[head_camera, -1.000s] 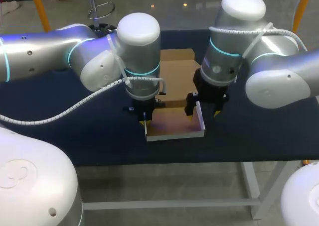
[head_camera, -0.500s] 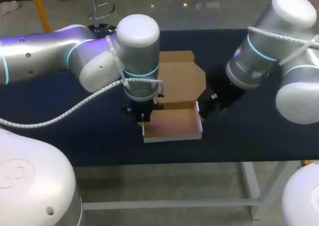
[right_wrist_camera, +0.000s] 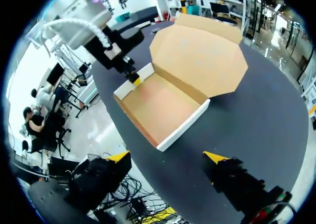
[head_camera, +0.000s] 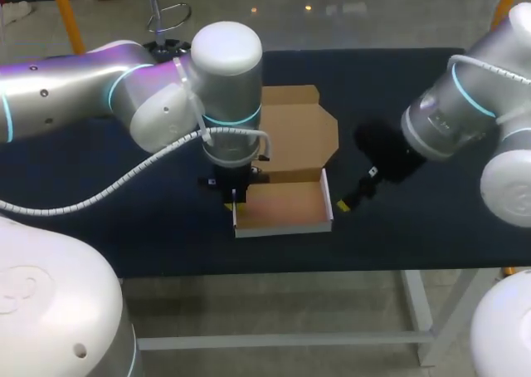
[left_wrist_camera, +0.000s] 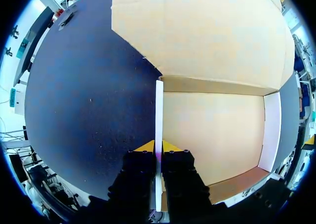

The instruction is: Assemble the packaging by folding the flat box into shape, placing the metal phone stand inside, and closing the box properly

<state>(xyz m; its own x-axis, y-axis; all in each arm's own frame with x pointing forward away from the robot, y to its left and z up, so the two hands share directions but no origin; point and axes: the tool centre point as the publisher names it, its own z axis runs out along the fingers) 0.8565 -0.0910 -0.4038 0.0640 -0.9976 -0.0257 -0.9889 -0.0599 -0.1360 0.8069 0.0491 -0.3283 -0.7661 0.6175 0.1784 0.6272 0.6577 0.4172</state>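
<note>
The cardboard box (head_camera: 282,208) sits mid-table as a shallow tray with white outer walls, its lid (head_camera: 296,130) lying flat behind it. My left gripper (head_camera: 235,198) points straight down and is shut on the tray's left wall (left_wrist_camera: 159,120), which stands between the yellow fingertips (left_wrist_camera: 146,146). My right gripper (head_camera: 347,199) hangs open just off the tray's right wall, touching nothing. In the right wrist view the box (right_wrist_camera: 160,108) lies ahead of the open right gripper (right_wrist_camera: 167,157), with the left gripper (right_wrist_camera: 133,77) at its far corner. The phone stand lies far off on the left.
The dark blue table (head_camera: 124,219) stretches bare to the right of the box. Its front edge (head_camera: 274,271) runs close in front of the tray's front wall. My left arm's big elbow (head_camera: 228,70) hangs over the lid's left part.
My right arm has pulled back from the tray's right wall, out to the right, gripper still open. The box has slid slightly left. The left gripper keeps its hold.
</note>
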